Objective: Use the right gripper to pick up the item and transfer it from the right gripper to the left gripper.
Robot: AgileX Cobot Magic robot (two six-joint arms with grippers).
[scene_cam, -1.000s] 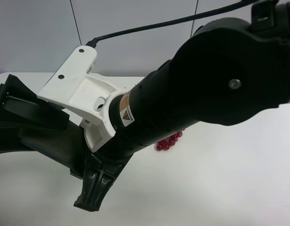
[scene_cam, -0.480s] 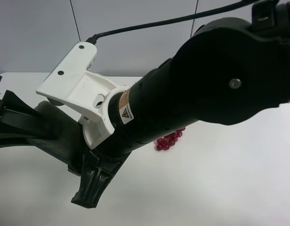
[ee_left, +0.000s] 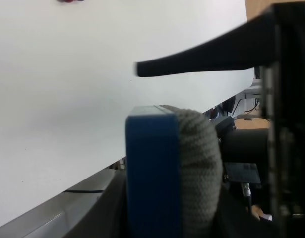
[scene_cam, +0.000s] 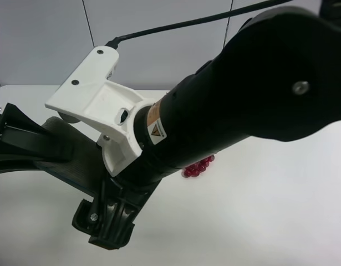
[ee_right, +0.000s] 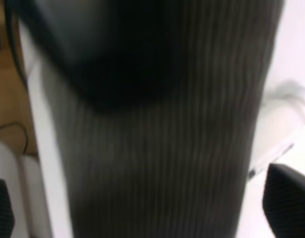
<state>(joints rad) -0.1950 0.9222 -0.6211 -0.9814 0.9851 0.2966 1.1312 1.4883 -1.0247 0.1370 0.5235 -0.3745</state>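
The item [scene_cam: 65,155], a flat dark grey felt block with a blue base, hangs above the table at the exterior high view's left. The left gripper [scene_cam: 31,149] clamps its left end from above and below. In the left wrist view the item [ee_left: 172,173] shows edge-on and close, blue base beside grey felt. The right gripper [scene_cam: 106,224], on the thick black arm with the white bracket [scene_cam: 98,105], sits at the item's other end. In the right wrist view the felt [ee_right: 157,148] fills the frame, and both fingertips [ee_right: 286,198] stand wide apart at its sides.
A red grape bunch [scene_cam: 199,166] lies on the white table [scene_cam: 242,210] behind the right arm. A white object [ee_right: 291,109] shows past the item in the right wrist view. A black finger [ee_left: 192,62] stands apart from the item in the left wrist view.
The right arm has risen slightly. Its near finger has shifted outward, so the jaws have opened. The item was clamped by the left gripper a second ago and now stays with it.
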